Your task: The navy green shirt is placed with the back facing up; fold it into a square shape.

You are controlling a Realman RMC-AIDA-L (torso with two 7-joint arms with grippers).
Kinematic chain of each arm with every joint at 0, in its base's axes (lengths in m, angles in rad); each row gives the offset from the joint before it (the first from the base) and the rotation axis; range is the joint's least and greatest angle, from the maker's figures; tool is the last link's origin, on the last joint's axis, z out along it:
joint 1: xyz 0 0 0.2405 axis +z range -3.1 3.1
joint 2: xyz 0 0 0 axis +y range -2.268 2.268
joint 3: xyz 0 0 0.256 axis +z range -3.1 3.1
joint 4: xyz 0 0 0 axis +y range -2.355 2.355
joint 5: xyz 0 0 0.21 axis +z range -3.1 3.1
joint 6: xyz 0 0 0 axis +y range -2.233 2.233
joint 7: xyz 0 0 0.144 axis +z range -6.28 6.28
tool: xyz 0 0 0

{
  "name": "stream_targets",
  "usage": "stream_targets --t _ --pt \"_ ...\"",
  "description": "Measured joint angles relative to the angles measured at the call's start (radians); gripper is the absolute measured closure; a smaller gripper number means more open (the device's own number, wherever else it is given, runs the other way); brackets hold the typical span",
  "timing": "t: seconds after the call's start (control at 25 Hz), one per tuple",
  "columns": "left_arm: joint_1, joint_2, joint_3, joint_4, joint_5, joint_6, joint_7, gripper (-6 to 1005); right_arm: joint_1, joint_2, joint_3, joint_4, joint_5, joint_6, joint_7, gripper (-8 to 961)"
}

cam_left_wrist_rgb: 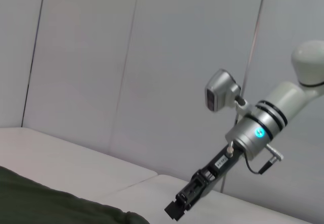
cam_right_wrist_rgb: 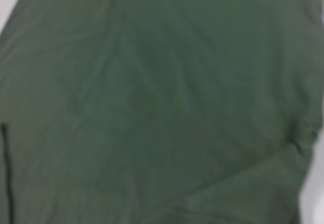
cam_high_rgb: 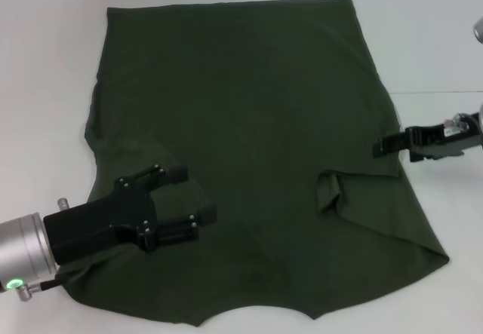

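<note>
Shirt (cam_high_rgb: pixel 256 115) lies spread, back up, across the frame's centre on the white surface (cam_high_rgb: pixel 45 62); both sleeves appear folded inward, body folds remain. Left end effector (cam_high_rgb: pixel 198 198), lower left, and right end effector (cam_high_rgb: pixel 379 146), right edge: left fingers open, right fingers opening.

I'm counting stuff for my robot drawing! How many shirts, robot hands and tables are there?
Shirts: 1, the navy green shirt, spread flat.
Robot hands: 2, the left hand over the shirt's left side, the right hand at its right edge.
Tables: 1, the white table.
Total: 4
</note>
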Motion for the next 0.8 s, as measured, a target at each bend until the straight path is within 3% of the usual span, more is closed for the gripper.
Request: stream_targets --t 0.24,0.8 --pt "0.001 -0.001 0.004 -0.001 0.001 0.000 0.003 80 -0.013 0.007 0.028 0.053 0.000 0.064 -0.013 74" --pt "0.006 -0.004 0.004 -0.001 0.006 0.000 0.005 79 -0.024 0.059 0.035 0.079 0.014 0.189 -0.055 87"
